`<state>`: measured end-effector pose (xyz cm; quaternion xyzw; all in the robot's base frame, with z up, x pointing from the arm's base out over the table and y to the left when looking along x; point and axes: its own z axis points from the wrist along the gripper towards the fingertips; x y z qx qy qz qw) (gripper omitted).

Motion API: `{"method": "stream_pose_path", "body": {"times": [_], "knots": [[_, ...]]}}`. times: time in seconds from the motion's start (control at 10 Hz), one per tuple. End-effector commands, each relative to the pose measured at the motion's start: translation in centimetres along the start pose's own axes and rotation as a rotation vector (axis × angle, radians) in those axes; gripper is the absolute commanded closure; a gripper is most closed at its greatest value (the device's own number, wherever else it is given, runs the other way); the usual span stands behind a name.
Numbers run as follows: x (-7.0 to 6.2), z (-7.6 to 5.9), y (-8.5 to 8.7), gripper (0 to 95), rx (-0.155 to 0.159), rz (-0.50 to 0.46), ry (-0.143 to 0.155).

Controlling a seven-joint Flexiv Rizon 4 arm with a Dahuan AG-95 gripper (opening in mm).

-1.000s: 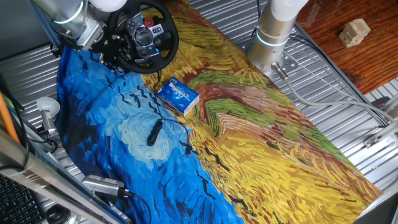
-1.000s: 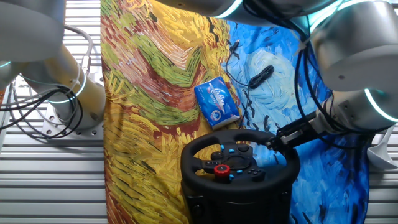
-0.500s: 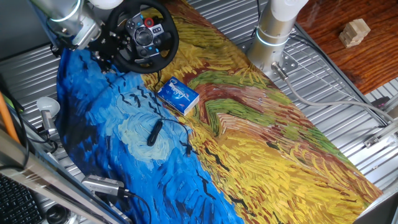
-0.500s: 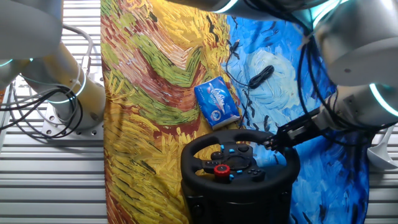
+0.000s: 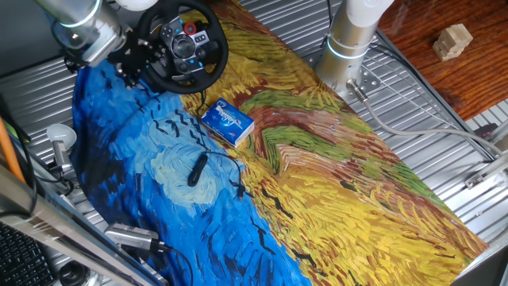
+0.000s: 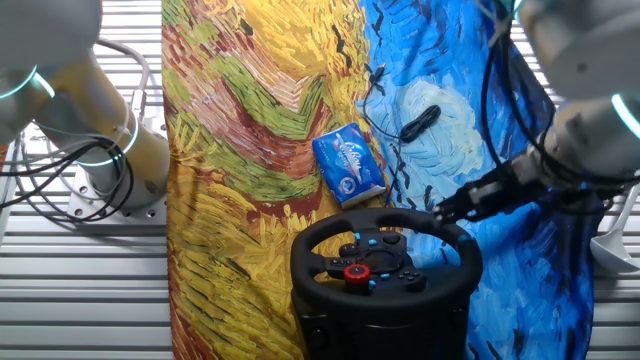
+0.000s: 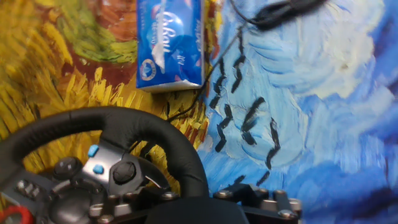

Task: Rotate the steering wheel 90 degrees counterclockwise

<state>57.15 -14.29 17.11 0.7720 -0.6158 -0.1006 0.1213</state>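
Note:
The black steering wheel (image 6: 381,262) with silver-grey spokes and a red button on its hub stands at the edge of the painted cloth. It also shows in both fixed views (image 5: 184,45) and fills the lower left of the hand view (image 7: 106,168). My gripper (image 6: 447,212) is at the wheel's rim on the blue side of the cloth, and shows in both fixed views (image 5: 127,65) too. In the hand view the rim runs down between the fingers (image 7: 249,194). The jaws stand on either side of the rim and look open.
A blue tissue pack (image 6: 348,165) lies on the cloth just beyond the wheel, also in the hand view (image 7: 169,42). A black cable with a small device (image 6: 420,122) lies on the blue part. A second arm's base (image 5: 349,40) stands by the cloth.
The arm's upper links have swung away and the gripper has risen a little and opened. The wheel's hub and red button have not turned.

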Motion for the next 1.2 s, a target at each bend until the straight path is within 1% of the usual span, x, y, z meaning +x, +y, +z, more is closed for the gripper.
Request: {"method": "stream_pose_path", "body": {"times": [0.1,0.2,0.4,0.5,0.6,0.7,0.8,0.9,1.0,1.2], "knots": [[-0.3,-1.8,0.7,95.0,-0.003,0.269,0.082],[-0.6,-2.6,1.2,95.0,-0.005,0.351,0.141],[-1.0,-3.7,1.9,95.0,0.007,0.549,0.224],[-1.1,-4.0,2.1,95.0,0.014,0.634,0.236],[-1.2,-4.2,2.2,95.0,0.023,0.723,0.234],[-1.3,-4.4,2.4,95.0,0.031,0.801,0.242],[-1.4,-4.7,2.6,95.0,0.042,0.884,0.275],[-1.4,-4.8,2.8,95.0,0.046,0.882,0.295],[-1.4,-4.7,3.3,95.0,0.051,0.888,0.303],[-1.2,-4.5,4.1,95.0,0.055,0.887,0.293]]}}
